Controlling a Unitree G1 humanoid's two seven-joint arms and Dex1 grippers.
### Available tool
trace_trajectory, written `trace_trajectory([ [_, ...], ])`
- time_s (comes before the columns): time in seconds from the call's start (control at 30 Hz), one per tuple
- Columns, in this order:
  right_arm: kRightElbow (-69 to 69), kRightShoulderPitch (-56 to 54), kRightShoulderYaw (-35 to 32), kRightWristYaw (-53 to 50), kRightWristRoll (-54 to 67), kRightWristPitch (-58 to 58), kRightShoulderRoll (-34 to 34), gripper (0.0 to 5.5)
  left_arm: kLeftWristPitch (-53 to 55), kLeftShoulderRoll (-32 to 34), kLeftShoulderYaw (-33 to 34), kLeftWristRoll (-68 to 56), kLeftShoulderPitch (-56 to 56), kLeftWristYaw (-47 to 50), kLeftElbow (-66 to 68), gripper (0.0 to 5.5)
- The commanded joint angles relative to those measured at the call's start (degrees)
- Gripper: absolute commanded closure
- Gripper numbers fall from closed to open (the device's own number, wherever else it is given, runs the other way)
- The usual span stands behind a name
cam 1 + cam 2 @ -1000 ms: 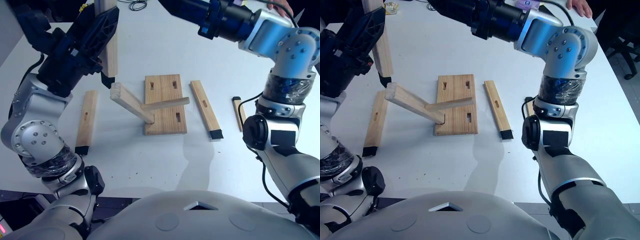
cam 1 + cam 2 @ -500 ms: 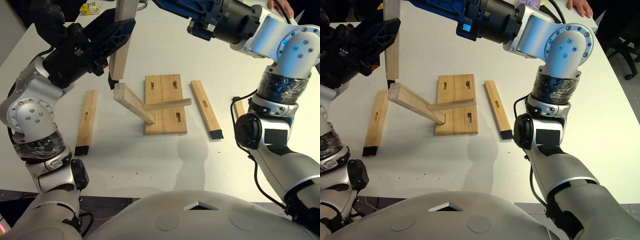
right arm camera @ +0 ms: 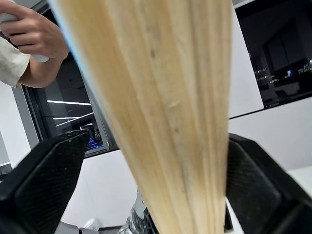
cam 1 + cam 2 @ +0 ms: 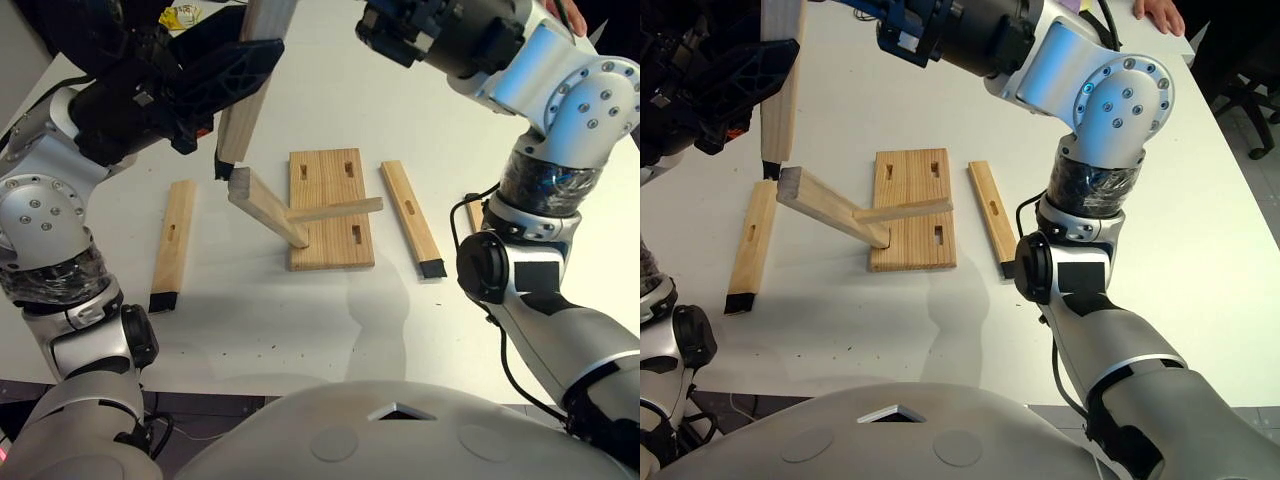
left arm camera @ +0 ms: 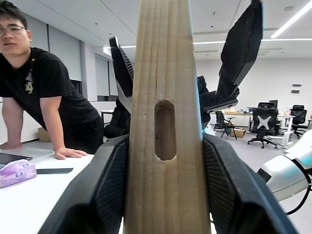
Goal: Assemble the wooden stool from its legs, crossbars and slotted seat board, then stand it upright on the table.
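Two grippers, only the left one loaded. The left gripper (image 4: 238, 72) sat in the upper left of the head view, its fingers (image 5: 109, 195) clamped on the sides of a slotted leg (image 4: 243, 110). That leg hung near-upright, dark-capped end down, just beside the raised end of the tilted leg (image 4: 265, 207); contact between them could not be made out. The tilted leg met the seat board (image 4: 330, 160) at its low end, near the lower-left slot, and leaned toward the left of the frame. The seat board lay flat at frame centre on the white table (image 4: 300, 320). One thin crossbar (image 4: 340, 208) ran from the tilted leg across the board toward its right edge. A left-hand leg (image 4: 173, 240) lay flat on the table, apart from the board; a right-hand leg (image 4: 410, 215) lay flat just beside it. A short dark-tipped stick (image 4: 474, 225) lay farther right, partly behind the right arm. The right gripper (image 3: 161, 175), seen from its wrist, had its pads (image 3: 46, 180) open on either side of a pale wooden bar (image 3: 161, 73).
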Motion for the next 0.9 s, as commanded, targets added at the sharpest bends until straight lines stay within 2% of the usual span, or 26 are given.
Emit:
trace_trajectory([
  [0.03, -3.10, 1.76, 2.18, -0.43, 1.19, -3.38, 1.36, 1.65, 0.63, 1.22, -0.79, -0.48, -0.80, -0.85, 1.13, 3.45],
  [0.4, -4.81, 5.23, 7.77, -1.85, -3.00, -10.10, 0.88, 3.19, 0.25, 2.53, -2.28, 0.41, -0.97, -2.40, 1.09, 3.45],
  [0.87, -5.15, 7.23, 8.10, -7.38, 1.77, -9.49, 0.59, 3.23, -0.85, 2.60, -5.62, 5.39, -3.26, 1.98, 2.41, 3.45],
  [0.9, -5.06, 7.17, 8.05, -7.63, 2.05, -9.51, 0.54, 3.23, -0.31, 2.73, -5.67, 5.04, -3.34, 2.19, 2.62, 3.09],
])
